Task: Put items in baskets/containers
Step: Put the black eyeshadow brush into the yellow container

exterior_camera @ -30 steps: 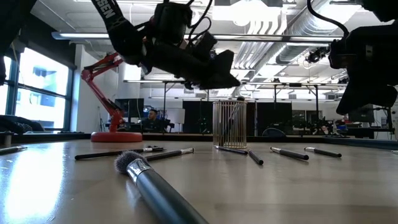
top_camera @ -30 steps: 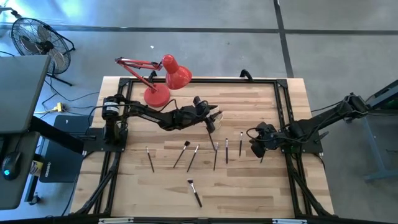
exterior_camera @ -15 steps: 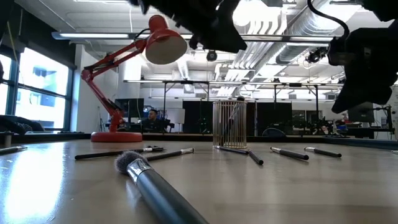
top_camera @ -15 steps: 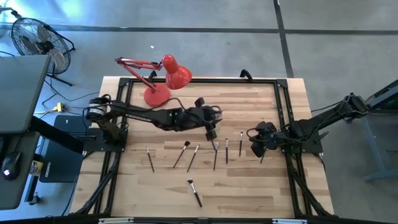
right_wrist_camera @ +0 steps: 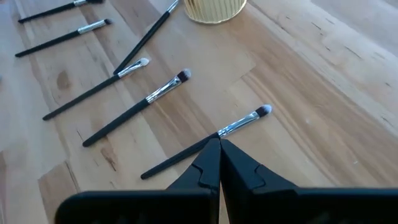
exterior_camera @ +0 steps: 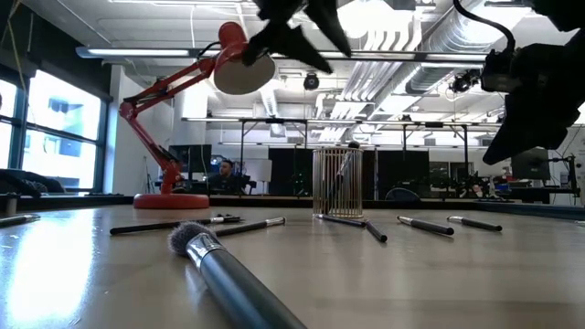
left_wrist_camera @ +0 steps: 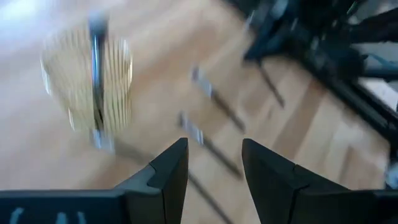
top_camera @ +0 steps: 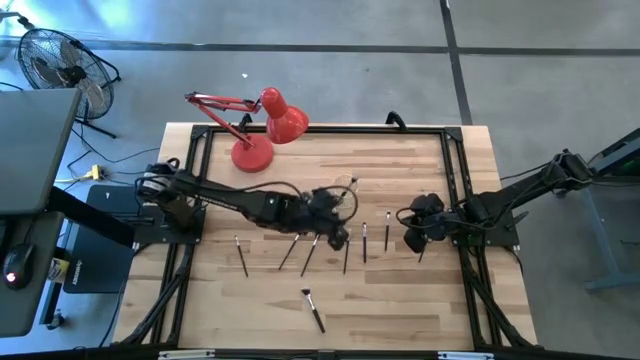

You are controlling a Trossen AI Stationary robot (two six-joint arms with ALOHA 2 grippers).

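A pale butcher-block table (top_camera: 420,300) framed by black rails stands on a grey concrete floor, with a floor fan (top_camera: 62,62) off one far corner and, in the low view, an open workshop of ducts and ceiling lights behind. A red desk lamp (top_camera: 262,128) sits at the table's far edge, its round base on the wood and its shade tilted out over the board.

The left arm reaches from its mount across the middle of the table; its left gripper (top_camera: 336,232) hangs above the row of brushes, fingers (left_wrist_camera: 169,171) apart with nothing between them. The right arm comes in from the opposite side, and its right gripper (right_wrist_camera: 219,160) is pressed together, empty, poised just over one brush (right_wrist_camera: 205,142) without clearly touching it.

The ribbed glass cup (exterior_camera: 337,181) with a yellowish rim stands upright near the table's centre, just beyond the left gripper, and holds one brush (exterior_camera: 349,157) leaning inside. The remaining makeup brushes (top_camera: 364,240) lie flat in a loose row on the near side of the cup, with one thick-handled brush (top_camera: 312,309) apart, nearest the front edge.
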